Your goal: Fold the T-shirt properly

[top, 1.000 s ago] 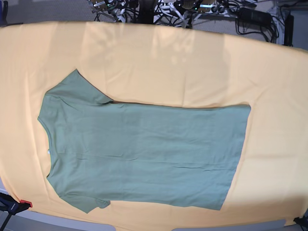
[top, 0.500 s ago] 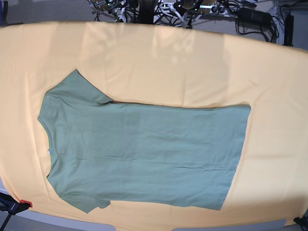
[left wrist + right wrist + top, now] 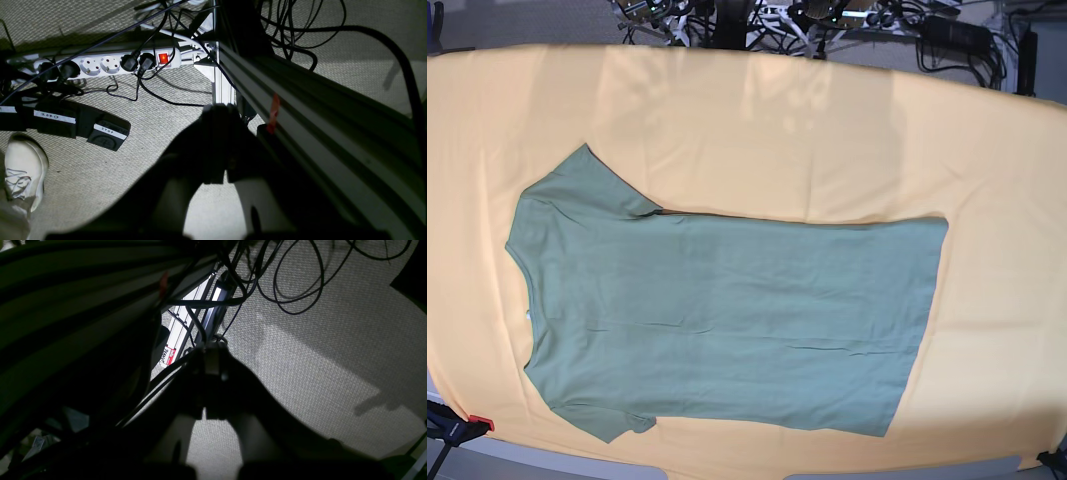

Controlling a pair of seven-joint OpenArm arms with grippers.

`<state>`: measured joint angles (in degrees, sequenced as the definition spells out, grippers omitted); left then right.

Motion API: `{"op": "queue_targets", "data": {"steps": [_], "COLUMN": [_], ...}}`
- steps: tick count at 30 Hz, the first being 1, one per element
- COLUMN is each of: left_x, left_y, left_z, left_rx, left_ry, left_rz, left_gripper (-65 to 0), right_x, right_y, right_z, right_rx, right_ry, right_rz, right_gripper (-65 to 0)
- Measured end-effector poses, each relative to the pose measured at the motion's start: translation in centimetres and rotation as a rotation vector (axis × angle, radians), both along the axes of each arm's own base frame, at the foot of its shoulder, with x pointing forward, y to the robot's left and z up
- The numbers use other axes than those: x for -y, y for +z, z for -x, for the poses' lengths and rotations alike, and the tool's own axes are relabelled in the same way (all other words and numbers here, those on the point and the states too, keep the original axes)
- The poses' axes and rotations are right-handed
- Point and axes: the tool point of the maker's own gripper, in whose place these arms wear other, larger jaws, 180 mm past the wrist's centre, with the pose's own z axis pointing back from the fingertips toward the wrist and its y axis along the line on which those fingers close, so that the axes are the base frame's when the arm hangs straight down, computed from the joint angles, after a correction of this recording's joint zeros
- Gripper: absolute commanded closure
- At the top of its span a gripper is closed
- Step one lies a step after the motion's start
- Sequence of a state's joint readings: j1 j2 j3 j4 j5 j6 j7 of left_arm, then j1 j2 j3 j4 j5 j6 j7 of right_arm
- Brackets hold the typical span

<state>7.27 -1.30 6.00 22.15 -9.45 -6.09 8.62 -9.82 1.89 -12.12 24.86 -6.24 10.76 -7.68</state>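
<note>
The sage-green T-shirt lies flat and spread out on the yellow-orange cloth in the base view, neckline to the left, hem to the right, both short sleeves out. Neither arm shows in the base view. In the left wrist view my left gripper hangs shut and empty over the carpet beside the table frame. Seen from the right wrist camera, my right gripper is likewise shut on nothing, above the floor and cables.
A white power strip with a lit red switch, labelled foot pedals, a white shoe and loose cables lie on the carpet. An aluminium frame rail runs past the left gripper. A clamp grips the cloth's near-left corner.
</note>
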Motion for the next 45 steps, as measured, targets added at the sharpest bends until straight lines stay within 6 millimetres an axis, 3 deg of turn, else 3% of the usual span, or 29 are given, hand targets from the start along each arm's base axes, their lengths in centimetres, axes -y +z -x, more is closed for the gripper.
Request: {"op": "queue_targets", "data": {"steps": [5, 8, 11, 15, 22, 24, 27, 34, 38, 41, 45], "left_x": [1.1, 1.3, -0.2, -2.7, -5.7, -6.1, -6.3, -7.6, -8.0, -8.7, -8.2], "left_y": [0.6, 1.4, 2.1, 3.5, 8.4, 10.3, 13.3, 20.8, 24.5, 26.3, 28.0], "left_z": [1.4, 2.7, 4.9, 8.0, 9.6, 10.0, 9.6, 6.8, 3.8, 2.4, 3.7], "left_rx": [-0.075, -0.071, -0.078, -0.122, -0.035, -0.008, 0.048, 0.202, 0.301, 0.335, 0.279], "left_ry": [-0.055, -0.085, -0.102, -0.107, -0.196, -0.236, -0.291, -0.381, -0.409, -0.428, -0.422], "left_rz": [0.073, 0.124, 0.107, 0.088, 0.076, 0.074, 0.079, 0.055, 0.035, 0.013, 0.103], "left_gripper": [0.0, 0.0, 0.0, 0.0, 0.0, 0.0, 0.0, 0.0, 0.0, 0.0, 0.0], "right_x": [-0.5, 0.7, 2.5, 2.8, 3.9, 4.2, 4.1, 3.8, 3.7, 4.0, 4.8], "right_y": [0.6, 1.3, 2.5, 4.9, 10.0, 11.8, 14.8, 22.5, 26.3, 28.8, 30.8], "right_z": [2.3, 4.9, 7.6, 9.5, 11.5, 11.3, 9.2, 7.2, 5.1, 3.8, 0.8], "right_rx": [-0.061, -0.064, -0.072, -0.079, -0.051, -0.017, 0.087, 0.226, 0.299, 0.351, 0.440], "right_ry": [0.102, 0.125, 0.145, 0.119, 0.149, 0.188, 0.209, 0.284, 0.270, 0.266, 0.256], "right_rz": [-0.057, -0.053, -0.050, -0.120, -0.146, -0.147, -0.130, -0.120, -0.091, -0.078, -0.044], "right_gripper": [0.0, 0.0, 0.0, 0.0, 0.0, 0.0, 0.0, 0.0, 0.0, 0.0, 0.0]}}
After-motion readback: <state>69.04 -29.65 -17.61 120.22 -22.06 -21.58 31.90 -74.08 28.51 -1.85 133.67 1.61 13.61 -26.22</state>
